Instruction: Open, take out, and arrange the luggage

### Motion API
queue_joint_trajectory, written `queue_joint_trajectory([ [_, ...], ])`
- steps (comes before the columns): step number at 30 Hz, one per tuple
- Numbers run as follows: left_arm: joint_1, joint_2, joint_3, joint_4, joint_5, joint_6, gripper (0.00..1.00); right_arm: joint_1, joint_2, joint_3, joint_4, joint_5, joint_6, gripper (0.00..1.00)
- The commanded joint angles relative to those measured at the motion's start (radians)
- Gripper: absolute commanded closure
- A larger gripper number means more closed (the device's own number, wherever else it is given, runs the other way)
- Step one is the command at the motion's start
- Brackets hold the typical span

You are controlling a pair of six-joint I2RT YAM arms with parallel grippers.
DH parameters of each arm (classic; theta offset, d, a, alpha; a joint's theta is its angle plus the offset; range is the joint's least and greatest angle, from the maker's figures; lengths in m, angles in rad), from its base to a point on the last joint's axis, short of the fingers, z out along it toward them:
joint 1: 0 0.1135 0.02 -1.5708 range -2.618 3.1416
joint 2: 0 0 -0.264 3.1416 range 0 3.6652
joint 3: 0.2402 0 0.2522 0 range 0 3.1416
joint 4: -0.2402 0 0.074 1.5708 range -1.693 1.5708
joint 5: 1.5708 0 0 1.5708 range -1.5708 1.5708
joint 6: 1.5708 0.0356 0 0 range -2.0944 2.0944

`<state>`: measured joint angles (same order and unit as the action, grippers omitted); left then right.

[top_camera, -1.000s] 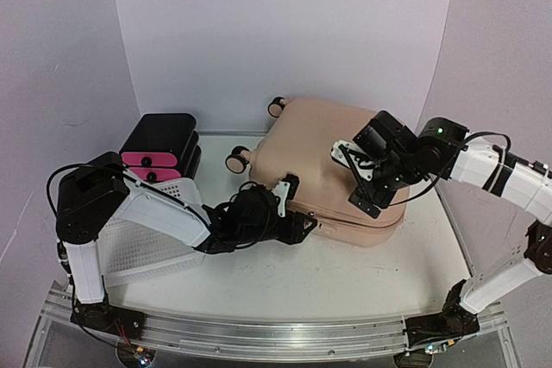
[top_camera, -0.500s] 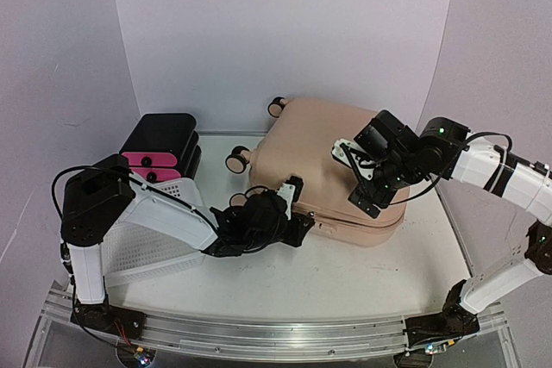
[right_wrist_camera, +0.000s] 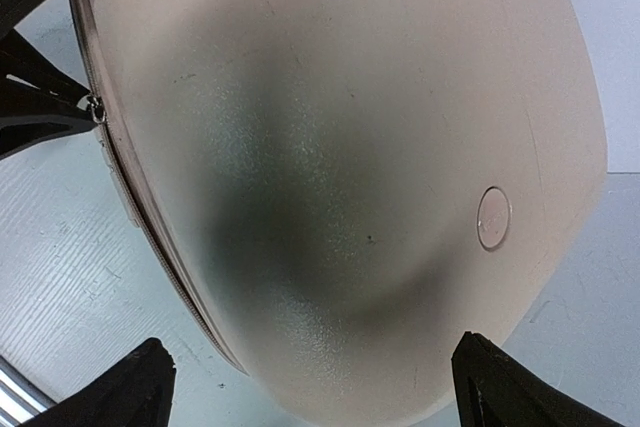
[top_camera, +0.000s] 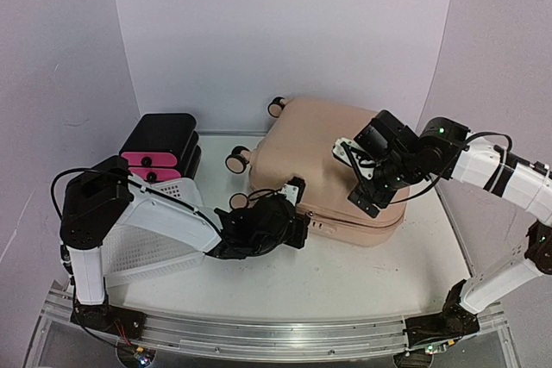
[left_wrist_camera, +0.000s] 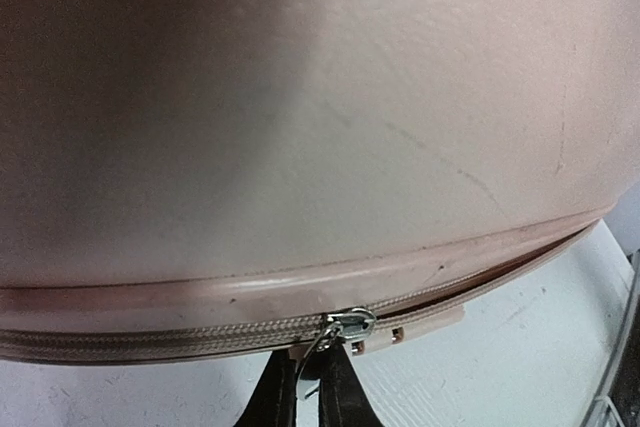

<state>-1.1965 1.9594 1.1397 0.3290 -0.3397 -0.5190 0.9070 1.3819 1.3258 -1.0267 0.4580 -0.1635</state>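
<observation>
The peach-pink luggage (top_camera: 328,152) lies flat on the table, its zipper closed to the left of the slider. My left gripper (top_camera: 302,225) is at its near front edge. In the left wrist view the shell (left_wrist_camera: 320,97) fills the frame, and my left gripper (left_wrist_camera: 303,372) is shut on the metal zipper pull (left_wrist_camera: 312,355), which hangs from the slider (left_wrist_camera: 350,325). My right gripper (top_camera: 366,178) stands open over the luggage's top right part. In the right wrist view the shell (right_wrist_camera: 350,147) lies under my right gripper (right_wrist_camera: 310,347), whose fingers are spread wide on either side.
A black-and-pink drawer box (top_camera: 159,148) stands at the back left, with a white mesh basket (top_camera: 147,243) in front of it under the left arm. Black-rimmed wheels (top_camera: 237,161) stick out of the luggage's left end. A metal rail (top_camera: 259,338) runs along the near edge.
The left gripper's fingers have closed onto the zipper pull, and the left wrist has shifted a little to the right along the luggage's front edge. The right arm has stayed still.
</observation>
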Motion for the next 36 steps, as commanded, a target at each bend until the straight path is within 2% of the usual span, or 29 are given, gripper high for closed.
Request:
queue_joint_trajectory([
  [1, -0.018, -0.054, 0.067, -0.1, -0.229, 0.029, 1.0, 0.006, -0.009, 0.004, 0.031, 0.041, 0.05, 0.02],
  [8, -0.021, -0.088, 0.055, -0.251, -0.359, -0.013, 1.0, 0.006, 0.022, -0.033, 0.031, 0.147, 0.117, 0.02],
  [12, -0.001, -0.142, 0.018, -0.302, -0.382, 0.016, 1.0, 0.003, 0.035, -0.05, 0.031, 0.192, 0.141, 0.02],
  [22, 0.196, -0.342, -0.123, -0.322, -0.151, 0.132, 1.0, -0.037, 0.054, -0.071, 0.033, 0.144, 0.156, 0.02],
  [31, 0.431, -0.452, -0.192, -0.322, 0.009, 0.207, 1.0, -0.04, 0.05, -0.084, 0.042, 0.09, 0.132, 0.02],
  [36, 0.448, -0.448, -0.184, -0.293, 0.183, 0.243, 1.0, -0.04, -0.006, -0.077, 0.018, -0.004, 0.212, 0.02],
])
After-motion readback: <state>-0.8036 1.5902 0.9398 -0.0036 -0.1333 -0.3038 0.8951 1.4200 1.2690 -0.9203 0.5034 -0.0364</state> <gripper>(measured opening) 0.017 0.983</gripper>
